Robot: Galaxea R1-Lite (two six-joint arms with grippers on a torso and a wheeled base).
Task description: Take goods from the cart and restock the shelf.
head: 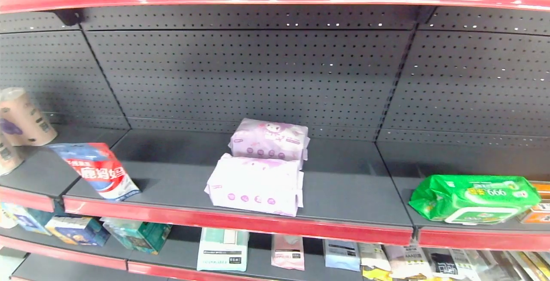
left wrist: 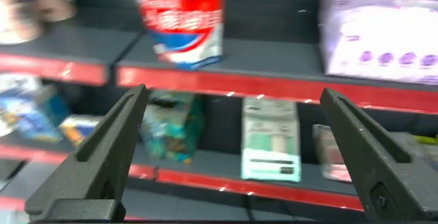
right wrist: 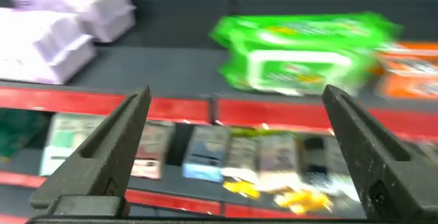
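One dark grey perforated metal shelf with a red front rail (head: pixel 343 186) faces the robot. Left claw (left wrist: pixel 234 94) and right claw (right wrist: pixel 236 92) are both spread wide and empty, so goods must probably be fetched from the cart first. Set each flat on bare shelf, behind the rail. Obstructions by size: green plastic wipes pack (head: pixel 472 197) at right; two pale purple soft packs (head: pixel 255 184) centre, touching; red-white-blue pouch (head: pixel 99 169) left, at the front edge.

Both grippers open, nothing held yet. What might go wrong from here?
The red and blue pouch leans tilted at the front edge of the shelf; a brush from the left gripper may knock it off.
The green pack sits at the lip before the right gripper and might be nudged off too.
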